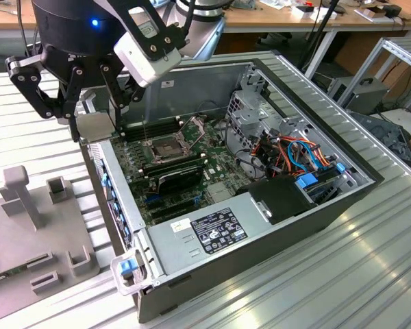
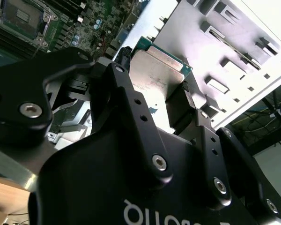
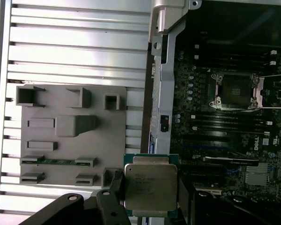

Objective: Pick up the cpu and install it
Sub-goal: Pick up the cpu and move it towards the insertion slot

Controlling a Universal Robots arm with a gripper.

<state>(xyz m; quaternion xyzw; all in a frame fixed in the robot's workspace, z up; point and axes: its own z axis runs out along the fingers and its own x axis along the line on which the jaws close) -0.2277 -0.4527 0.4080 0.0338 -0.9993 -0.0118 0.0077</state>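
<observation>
Over the left-hand wall of the open black computer case (image 1: 308,205), as the exterior view has it, the black multi-link gripper (image 1: 96,125) hangs fingers-down from the arm. A blue light glows on its round body and a white camera box (image 1: 147,48) is strapped to its side. The jaws are clamped on the cpu (image 1: 97,129), the small flat square chip with the dull silver-grey metal lid, with black fingers (image 3: 114,182) pressing on two opposite edges.

The cpu is in the air, clear of the board, and it's held level with the lid facing up toward the wrist. It's close to square, so there's no real long axis. In the first wrist view its edges (image 3: 151,187) run in line with the case wall, with green board showing around the lid. Faint engraved print crosses the lid (image 2: 154,75) in both wrist views, too fine to make out.

The dark square socket (image 1: 166,149) with its shiny metal frame sits well apart on the green motherboard (image 1: 219,168), its frame lifted open. A white label with dark print (image 1: 218,232) lies on the grey metal power supply box. The grey moulded fixture plate (image 1: 27,233) lies beside the case on the ribbed aluminium table (image 1: 329,288).
</observation>
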